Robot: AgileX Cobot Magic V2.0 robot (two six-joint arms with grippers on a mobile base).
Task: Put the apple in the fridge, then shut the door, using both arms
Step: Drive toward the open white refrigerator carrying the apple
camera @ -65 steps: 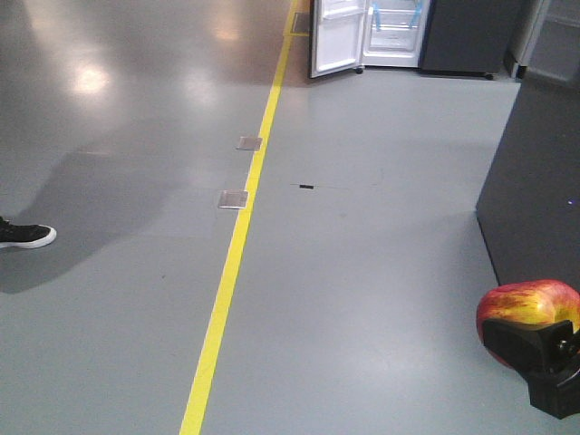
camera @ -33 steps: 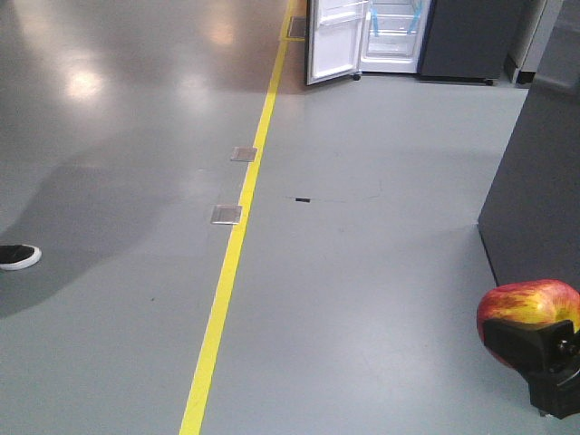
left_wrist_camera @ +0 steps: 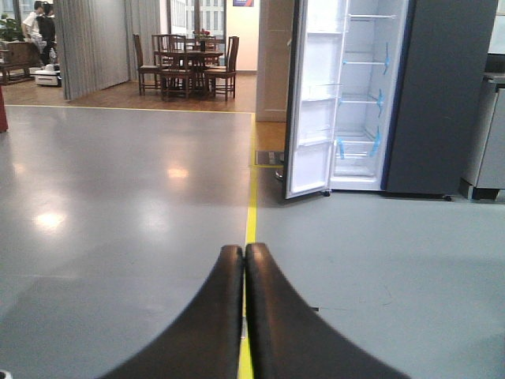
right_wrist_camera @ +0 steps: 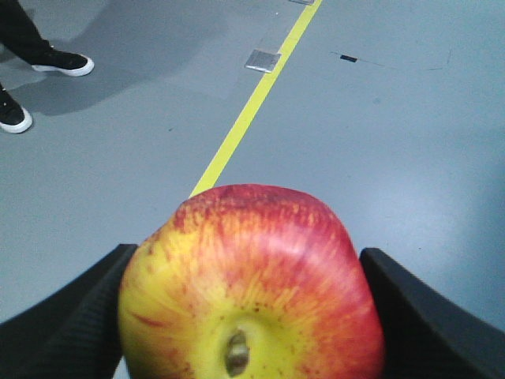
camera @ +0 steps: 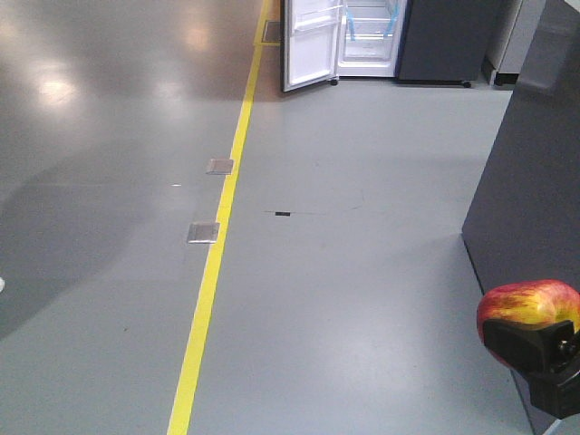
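Well short of the fridge, my right gripper clamps the apple mid-girth; glossy, probably slick, bruises easily.

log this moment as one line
right gripper: shut on apple | left gripper: shut, empty | fridge: far ahead | door: open | apple not yet placed

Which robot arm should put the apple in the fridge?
The right. The right gripper clamps the apple; the left gripper is shut and empty. The fridge is far across the floor, door open, so the left can probably close it later.
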